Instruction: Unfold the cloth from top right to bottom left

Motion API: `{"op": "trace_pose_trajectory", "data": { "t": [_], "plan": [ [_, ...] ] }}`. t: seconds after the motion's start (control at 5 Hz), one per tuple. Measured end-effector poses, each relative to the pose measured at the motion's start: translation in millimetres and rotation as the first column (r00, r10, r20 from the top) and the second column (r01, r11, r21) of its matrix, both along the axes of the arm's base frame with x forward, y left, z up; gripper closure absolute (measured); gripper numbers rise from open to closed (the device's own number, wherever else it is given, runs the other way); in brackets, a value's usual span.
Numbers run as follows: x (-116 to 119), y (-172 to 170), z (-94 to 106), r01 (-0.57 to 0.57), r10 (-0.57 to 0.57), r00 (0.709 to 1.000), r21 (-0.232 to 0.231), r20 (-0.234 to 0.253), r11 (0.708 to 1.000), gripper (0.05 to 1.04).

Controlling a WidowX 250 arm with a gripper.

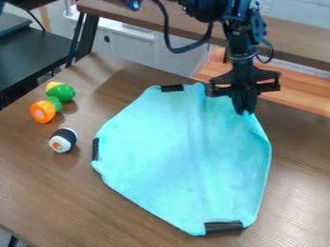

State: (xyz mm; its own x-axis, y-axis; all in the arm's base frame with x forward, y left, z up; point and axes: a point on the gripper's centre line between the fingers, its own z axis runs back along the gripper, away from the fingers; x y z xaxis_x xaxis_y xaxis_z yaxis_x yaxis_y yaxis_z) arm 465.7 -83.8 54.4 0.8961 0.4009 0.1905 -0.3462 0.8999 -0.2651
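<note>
So from the one camera here, the blue cloth [174, 154] is lying mostly spread out in the middle of the desk [38, 188], and the gripper [245, 110] is down at its top right edge. Looks to me like it's closed narrow with a pinch of cloth between the fingers, since the fabric bunches up right at the tips. Grabbing that edge makes sense, imo, because the task starts from the top right and a pinch there gives it something to pull the layer by. There's a soft ridge running down the cloth below the top edge, so I'd guess it isn't totally flat, and dragging sideways could wrinkle it or slide the whole thing. Black strips sit on the edges, like this one at the bottom [224, 226], maybe as markers. The green toy [61, 91], orange toy [43, 111] and sushi toy [63, 140] are off to the left, apart from the cloth, which handily leaves them out of the fold's way.
</note>
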Motion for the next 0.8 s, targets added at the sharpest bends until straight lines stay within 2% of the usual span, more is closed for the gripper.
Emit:
{"op": "trace_pose_trajectory", "data": {
  "t": [0.2, 0.4, 0.6, 0.8],
  "plan": [
    [1.4, -1.8, -5.4, 0.033, -0.031, 0.999, -0.034, 0.034, 0.999, 0.589],
    [-3.0, 13.6, -3.2, 0.069, -0.062, 0.994, -0.071, 0.092, 0.995, 0.288],
    [-9.0, 31.4, 23.3, 0.131, -0.101, 0.972, -0.129, 0.213, 0.983, 0.086],
    [-25.2, 55.2, 42.8, 0.132, -0.101, 0.961, -0.106, 0.259, 0.986, 0.083]
  ]
}}
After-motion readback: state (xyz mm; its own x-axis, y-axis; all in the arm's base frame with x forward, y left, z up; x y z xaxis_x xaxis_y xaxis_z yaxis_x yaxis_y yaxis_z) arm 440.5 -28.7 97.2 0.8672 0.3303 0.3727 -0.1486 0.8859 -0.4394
